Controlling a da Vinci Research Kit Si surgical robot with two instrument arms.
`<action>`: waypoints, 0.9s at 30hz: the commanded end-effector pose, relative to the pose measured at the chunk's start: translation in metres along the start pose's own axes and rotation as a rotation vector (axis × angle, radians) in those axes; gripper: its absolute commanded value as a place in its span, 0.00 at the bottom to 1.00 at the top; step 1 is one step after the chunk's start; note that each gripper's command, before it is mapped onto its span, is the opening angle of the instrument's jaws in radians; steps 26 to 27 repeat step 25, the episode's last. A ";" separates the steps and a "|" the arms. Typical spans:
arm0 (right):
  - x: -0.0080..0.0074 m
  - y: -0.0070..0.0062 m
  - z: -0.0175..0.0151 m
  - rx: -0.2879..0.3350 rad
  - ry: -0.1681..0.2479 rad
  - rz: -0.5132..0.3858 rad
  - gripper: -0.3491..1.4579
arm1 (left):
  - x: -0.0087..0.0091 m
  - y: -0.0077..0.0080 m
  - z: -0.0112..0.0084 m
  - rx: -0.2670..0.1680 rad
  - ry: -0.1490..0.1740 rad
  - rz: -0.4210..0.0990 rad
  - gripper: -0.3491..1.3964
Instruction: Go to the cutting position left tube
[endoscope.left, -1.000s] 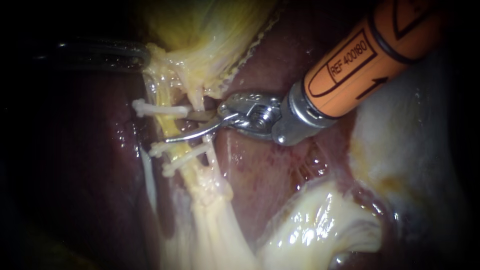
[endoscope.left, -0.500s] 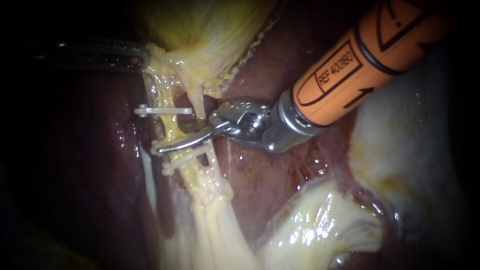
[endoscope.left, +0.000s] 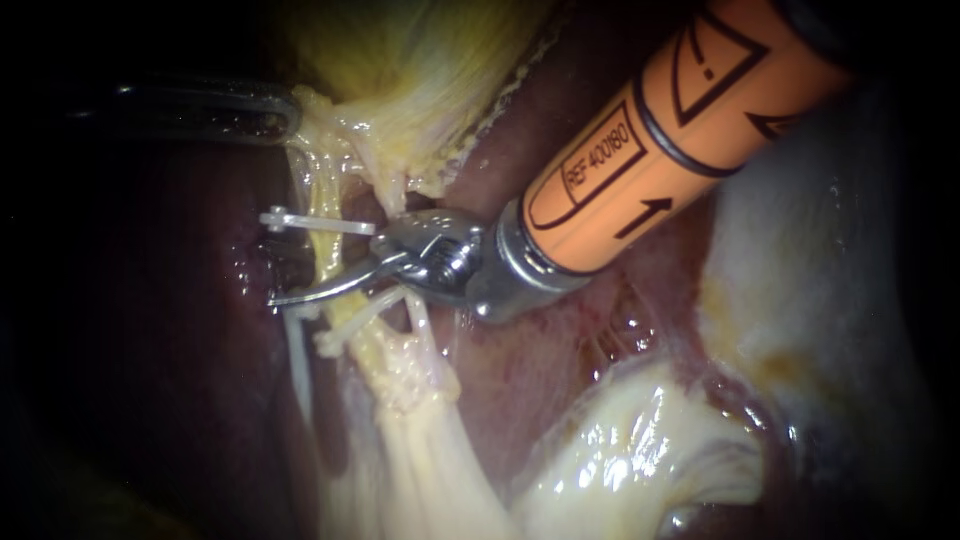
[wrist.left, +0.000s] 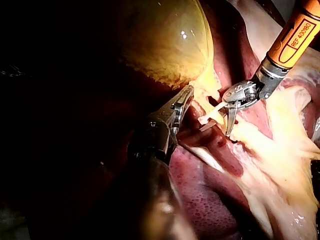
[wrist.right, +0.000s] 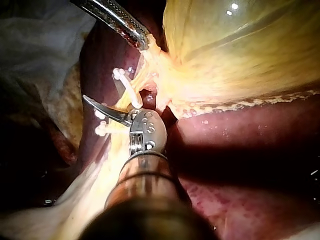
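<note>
- First, the endoscope view: the right instrument comes in from the upper right on an orange shaft. Its jaws stand apart at the left tube. One thin blade lies across the front of the tube and the other is mostly hidden behind it.
- That blade crosses the tube between the upper clip and the lower clips. The tube runs down from the gallbladder over the dark red liver.
- The left instrument is a dark shaft from the left, with its tip at the gallbladder's neck.
- Next, the left wrist view: the left instrument has its jaws clamped on the yellow lower edge of the gallbladder. Just ahead of it, the right instrument sits with a white clip against its blades.
- Last, the right wrist view: one curved blade of the right instrument shows beside the tube, with white clips on either side of it. The left instrument pinches tissue beyond it, at the gallbladder's edge.
</note>
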 end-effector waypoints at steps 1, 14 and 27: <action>0.0002 -0.0003 0.0000 0.007 0.007 0.001 0.99 | 0.0000 0.0000 0.0000 -0.001 0.000 0.000 0.00; 0.0045 -0.0047 -0.0005 0.037 0.048 0.027 0.98 | 0.0001 0.0001 -0.0001 0.001 0.000 0.000 0.00; 0.0043 -0.0046 -0.0007 0.038 0.047 0.027 0.96 | 0.0001 0.0001 -0.0001 0.001 0.000 0.000 0.00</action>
